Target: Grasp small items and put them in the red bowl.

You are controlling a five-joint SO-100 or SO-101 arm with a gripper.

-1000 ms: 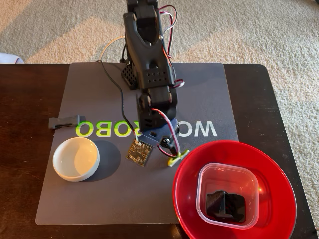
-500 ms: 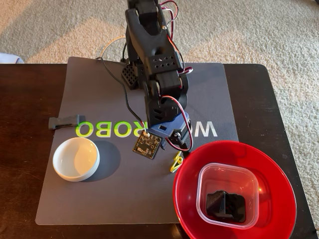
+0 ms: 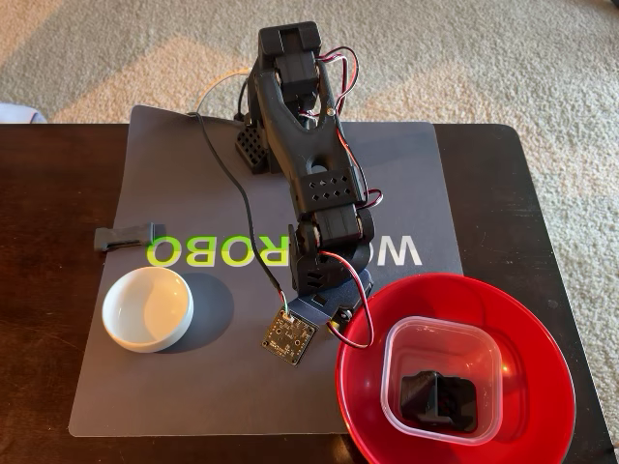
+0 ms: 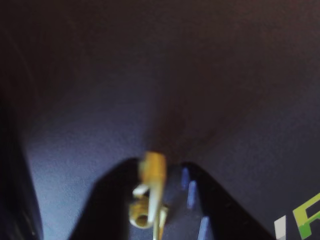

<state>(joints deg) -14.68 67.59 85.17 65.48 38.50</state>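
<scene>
In the wrist view a yellow-green clothespin (image 4: 151, 190) stands upright between the black jaws of my gripper (image 4: 155, 205), which is shut on it above the blurred grey mat. In the fixed view the arm's wrist (image 3: 327, 271) covers the gripper and the clothespin, just left of the red bowl (image 3: 542, 387). The red bowl holds a clear square tub (image 3: 397, 350) with a black part (image 3: 437, 396) inside it. A small white bowl (image 3: 148, 307) sits on the mat at the left. Another black part (image 3: 126, 237) lies at the mat's left edge.
A grey mat (image 3: 222, 396) with green and white lettering covers the dark wooden table (image 3: 48, 290). A small circuit board (image 3: 290, 335) hangs from the wrist on wires. The arm's base (image 3: 253, 145) and cables stand at the mat's far edge; carpet lies beyond.
The arm has stretched forward and to the right, toward the red bowl's rim. The clothespin, seen on the mat beside the bowl earlier, is now hidden under the wrist in the fixed view.
</scene>
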